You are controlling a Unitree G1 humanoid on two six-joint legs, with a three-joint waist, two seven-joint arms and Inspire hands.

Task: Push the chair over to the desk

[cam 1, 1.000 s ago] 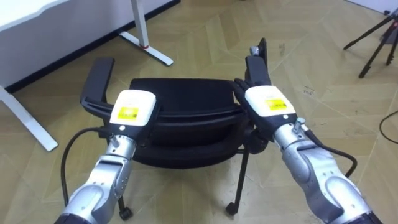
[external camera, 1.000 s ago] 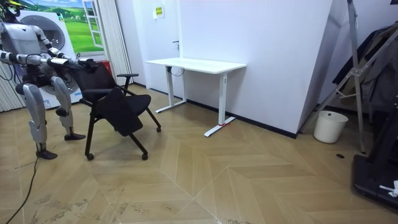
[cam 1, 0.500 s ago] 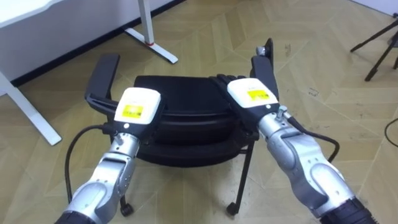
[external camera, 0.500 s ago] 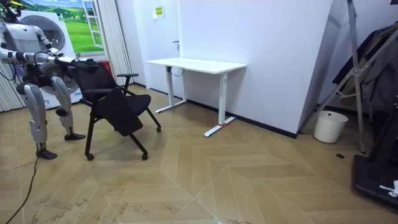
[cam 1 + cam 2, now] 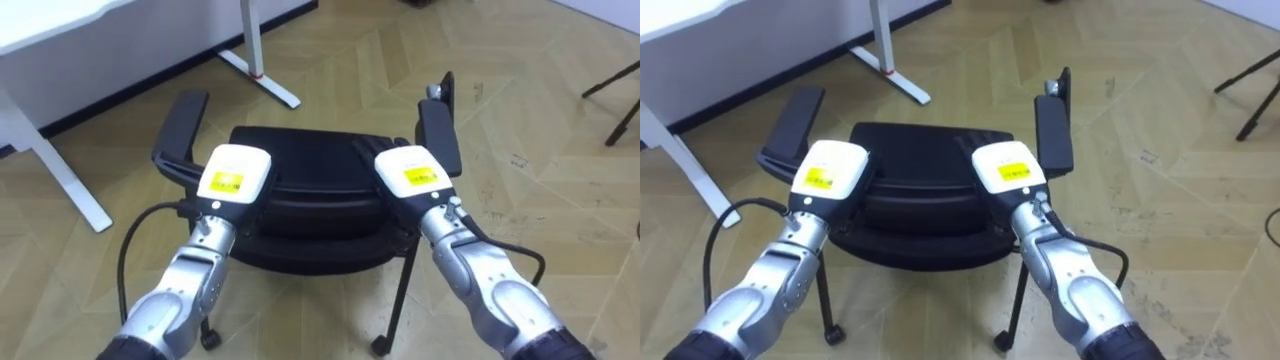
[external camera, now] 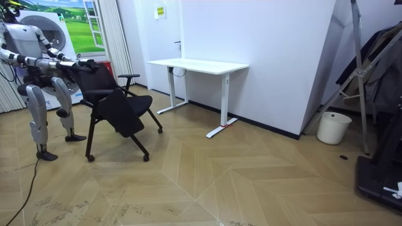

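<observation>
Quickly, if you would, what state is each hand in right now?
Left hand: at the top of the chair backrest; open or shut cannot be told.
Right hand: at the same backrest; likewise cannot be told.

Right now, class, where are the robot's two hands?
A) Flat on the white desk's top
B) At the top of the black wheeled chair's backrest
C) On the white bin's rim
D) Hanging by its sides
B: the left hand and the right hand both sit at the top edge of the backrest of the black wheeled chair with armrests, short of the white desk.
</observation>
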